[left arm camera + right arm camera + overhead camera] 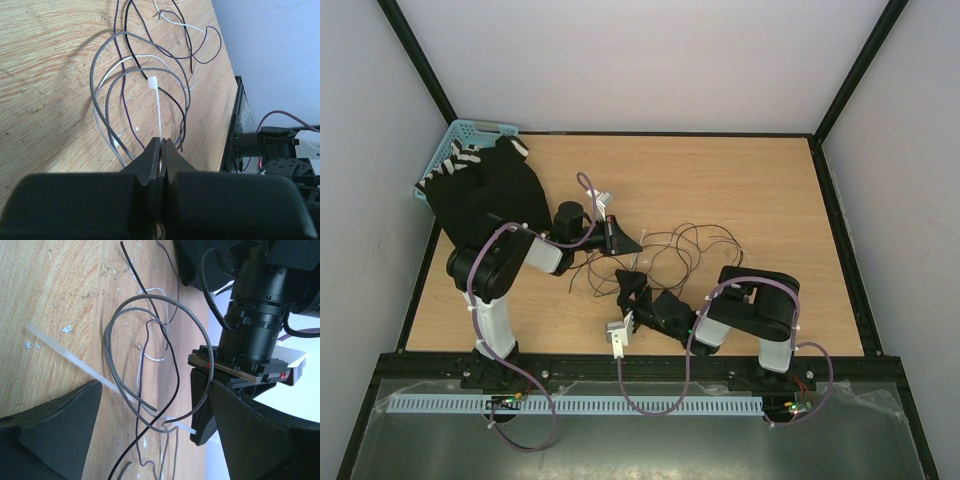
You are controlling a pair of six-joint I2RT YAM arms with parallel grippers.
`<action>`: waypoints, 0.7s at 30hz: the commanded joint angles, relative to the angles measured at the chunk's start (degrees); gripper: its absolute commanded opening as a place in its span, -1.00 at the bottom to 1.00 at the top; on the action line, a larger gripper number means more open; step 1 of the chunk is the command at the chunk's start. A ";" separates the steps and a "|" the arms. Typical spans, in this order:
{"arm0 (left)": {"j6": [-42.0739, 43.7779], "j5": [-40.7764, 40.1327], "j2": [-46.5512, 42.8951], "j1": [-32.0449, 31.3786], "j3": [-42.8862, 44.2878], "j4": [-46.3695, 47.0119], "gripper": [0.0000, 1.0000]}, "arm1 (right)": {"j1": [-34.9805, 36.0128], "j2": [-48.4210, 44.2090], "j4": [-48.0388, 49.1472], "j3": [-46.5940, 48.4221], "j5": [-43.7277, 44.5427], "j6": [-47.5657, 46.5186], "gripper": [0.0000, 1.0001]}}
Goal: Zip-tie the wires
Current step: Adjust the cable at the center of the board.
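Left gripper (161, 145) pinched on a white zip tie (157, 110); right gripper (155, 390) agape.
The wires (685, 245) lay in tangled loops mid-table, just ahead of both grippers. The left jaws were closed on the zip tie's tail, with its head out among the grey, purple and black strands. The right jaws stood wide apart, holding nothing, a finger on either side of the loops on the wooden table (60, 285).

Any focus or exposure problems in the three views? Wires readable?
Top external: even light, no glare, but the wires are hair-thin, barely resolved. Left wrist: left gripper near the lens is dark and soft; zip tie and table sharp, soft wire shadows. Right wrist: right gripper dark and blurred; wires crisp, lower-right background blown out.
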 commanded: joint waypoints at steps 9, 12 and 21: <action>-2.52 -1.89 0.55 -0.67 -0.57 1.36 -1.00 | 0.50 -15.41 -29.63 -0.43 -4.24 14.37 0.98; -3.27 -2.95 0.60 -0.99 -0.65 1.36 -1.00 | -0.24 -22.55 -34.52 -2.38 -4.79 20.29 0.98; -4.62 -5.76 1.61 -2.26 -0.41 1.36 -1.00 | -5.82 -41.12 -49.96 2.05 -10.46 47.02 0.98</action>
